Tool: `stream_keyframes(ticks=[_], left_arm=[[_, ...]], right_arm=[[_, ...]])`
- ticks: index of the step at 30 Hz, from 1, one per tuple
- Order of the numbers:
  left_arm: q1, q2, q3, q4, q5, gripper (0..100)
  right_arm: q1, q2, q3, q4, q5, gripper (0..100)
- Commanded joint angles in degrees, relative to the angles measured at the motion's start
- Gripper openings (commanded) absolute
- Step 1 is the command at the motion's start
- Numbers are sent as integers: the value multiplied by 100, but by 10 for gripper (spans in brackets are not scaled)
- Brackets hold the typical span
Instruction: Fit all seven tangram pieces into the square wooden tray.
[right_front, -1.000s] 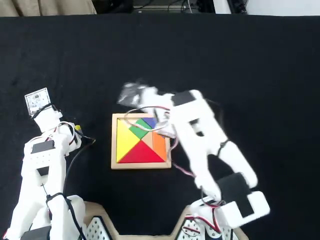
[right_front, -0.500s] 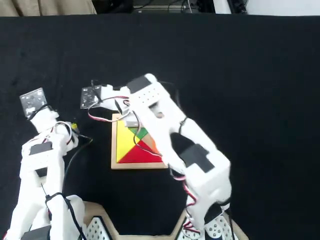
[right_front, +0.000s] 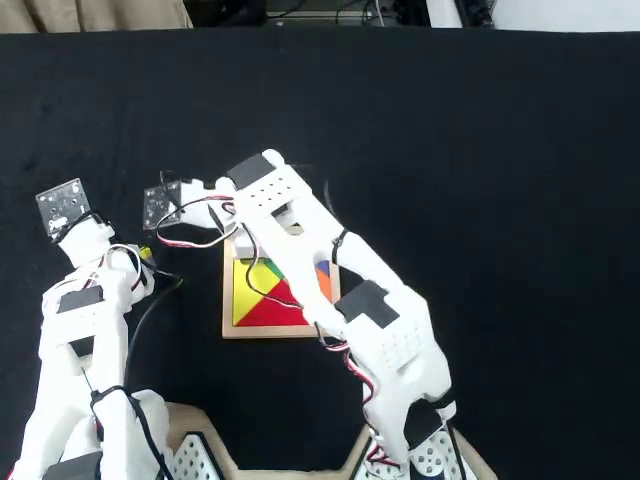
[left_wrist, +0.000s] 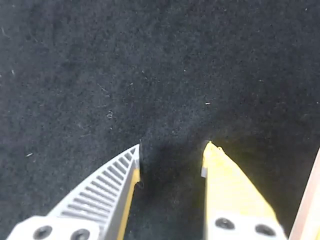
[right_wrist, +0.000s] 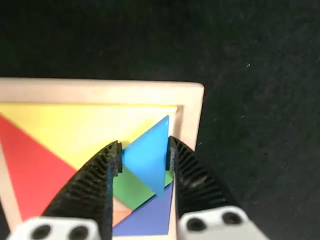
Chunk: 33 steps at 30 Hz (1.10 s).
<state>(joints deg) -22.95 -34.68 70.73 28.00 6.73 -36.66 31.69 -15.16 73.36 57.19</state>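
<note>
- Our right gripper (right_wrist: 144, 150) is clamped on a light-blue triangle (right_wrist: 146, 159), over the square wooden tray (right_wrist: 100, 91) near one corner.
- Our left gripper (left_wrist: 172, 147) stands parted, holding nothing, over black cloth (left_wrist: 150, 60) beside the tray.

Left pincer (left_wrist: 172, 150) gapes open at nine o'clock; right arm stretches toward ten o'clock, its pincer (right_wrist: 144, 149) clamping a blue triangle (right_wrist: 148, 157).

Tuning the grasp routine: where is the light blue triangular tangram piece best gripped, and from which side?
By its thin side edges, from straight above: the light blue triangular piece is flat, so only its sides offer purchase. The right gripper spans it so, one finger at a corner, the other on the opposite edge.
</note>
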Motion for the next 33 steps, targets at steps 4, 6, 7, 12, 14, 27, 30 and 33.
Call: stream_keyframes(ticks=[4, 6, 7, 12, 14, 27, 30, 33], left_arm=[[-66, -149, -48, -97, 53, 205], [-66, -149, -48, -97, 53, 205], [-66, -149, -48, -97, 53, 205], [-66, -149, -48, -97, 53, 205], [-66, -149, -48, -97, 53, 205], [-66, -149, -48, -97, 53, 205], [-66, -149, -48, -97, 44, 205], [-66, -149, -48, -97, 44, 205]], right_arm=[[-70, -48, -251, -237, -316, 142], [-70, -48, -251, -220, -308, 136], [-70, -48, -251, -202, -308, 130], [-70, -48, -242, -176, -299, 124], [-70, -40, -242, -44, -299, 127], [-18, -40, -171, 141, -299, 191], [26, -40, -171, 141, -299, 211], [26, -40, -136, 141, -299, 211]])
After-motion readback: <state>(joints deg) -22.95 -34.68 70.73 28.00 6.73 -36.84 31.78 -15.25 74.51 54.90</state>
